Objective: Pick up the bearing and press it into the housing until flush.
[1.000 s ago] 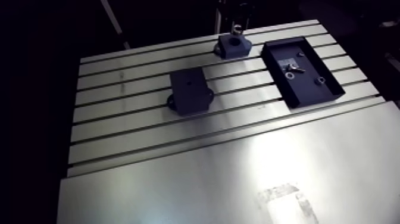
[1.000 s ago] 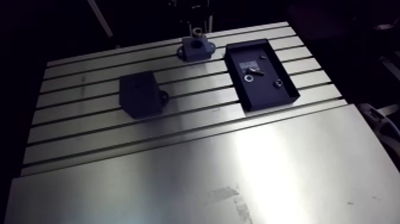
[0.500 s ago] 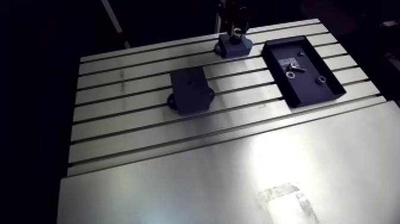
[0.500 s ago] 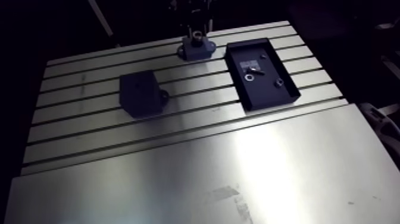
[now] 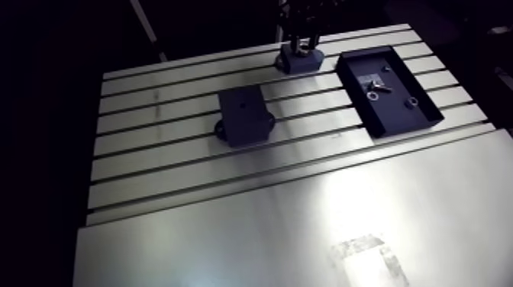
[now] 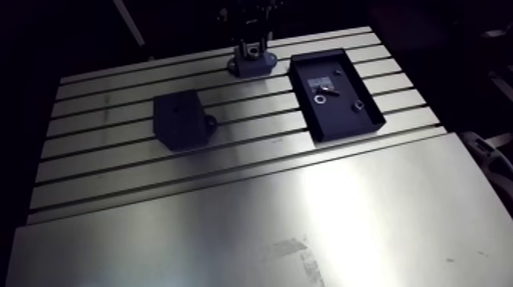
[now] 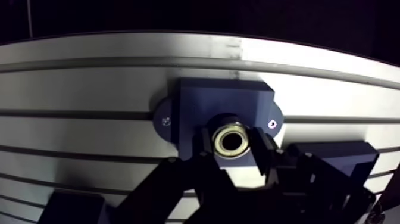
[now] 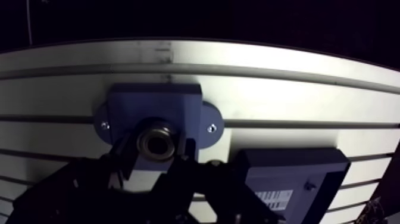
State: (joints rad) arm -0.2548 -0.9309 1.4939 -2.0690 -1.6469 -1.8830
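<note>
Now the claw [image 8: 156, 146] pinches the bearing [image 7: 232, 142] by its sides, ring face up, right at the bore of the housing [image 7: 220, 98], which sits flat on the table [image 7: 89, 83], so a straight push should seat it flush.

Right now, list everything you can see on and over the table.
bearing: one, metallic, between the fingers at the housing's bore
housing: one, dark blue, far edge of the table
block: one, dark, mid-table
tray: one, black, beside the housing
small parts: a few, metallic, in the tray
table: one, silver, slotted, under everything
gripper: one, black, shut on the bearing
</note>
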